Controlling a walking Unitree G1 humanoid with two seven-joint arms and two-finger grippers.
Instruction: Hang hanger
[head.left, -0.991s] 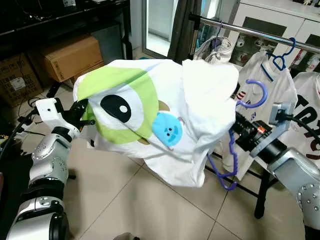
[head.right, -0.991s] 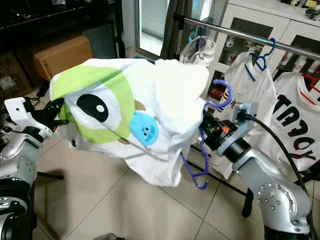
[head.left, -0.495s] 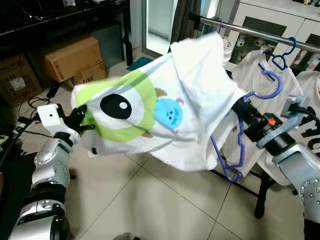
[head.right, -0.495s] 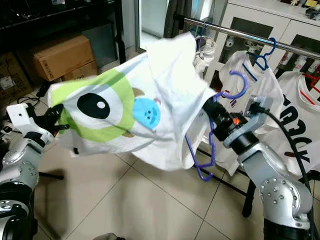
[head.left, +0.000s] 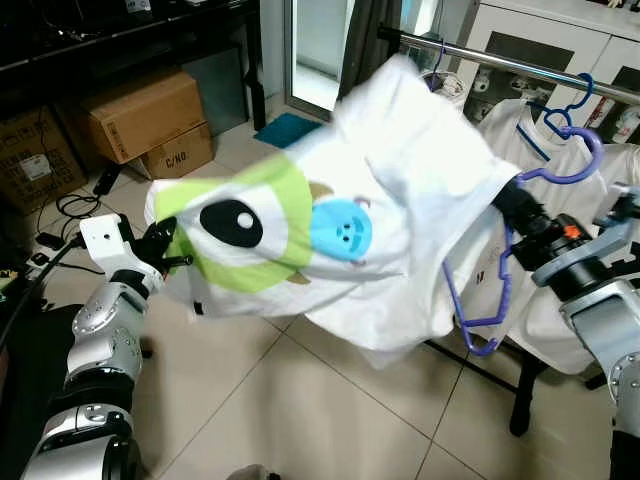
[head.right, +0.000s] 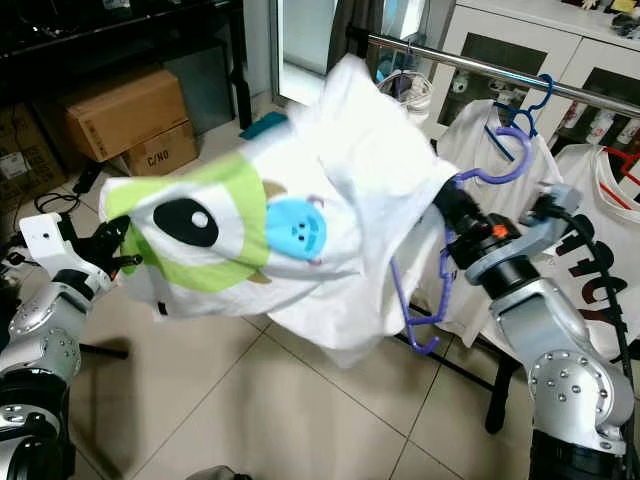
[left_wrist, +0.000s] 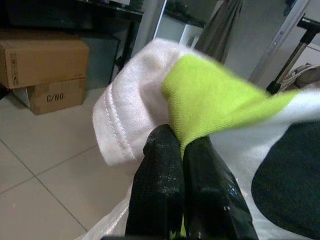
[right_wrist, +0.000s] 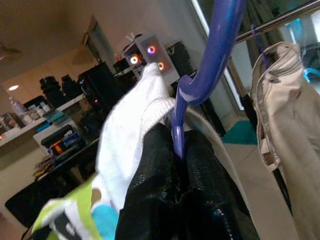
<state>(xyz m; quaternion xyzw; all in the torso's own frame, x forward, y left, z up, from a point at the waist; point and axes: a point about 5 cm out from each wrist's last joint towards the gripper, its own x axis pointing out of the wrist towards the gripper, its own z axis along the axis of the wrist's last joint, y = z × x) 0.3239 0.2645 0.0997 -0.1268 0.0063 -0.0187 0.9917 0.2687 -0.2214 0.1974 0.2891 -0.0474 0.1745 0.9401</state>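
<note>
At lower left, my left gripper (head.left: 172, 262) pinched the hem of the white shirt (head.left: 400, 210), keeping it spread. At centre right, my right gripper (head.left: 520, 212) clamped the purple hanger (head.left: 560, 175) by its neck, hook up, near the rail (head.left: 520, 65) at upper right.

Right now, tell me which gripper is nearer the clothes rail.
Right. The right gripper holds the purple hanger just below the clothes rail; the left gripper pinches the shirt hem far off.
</note>
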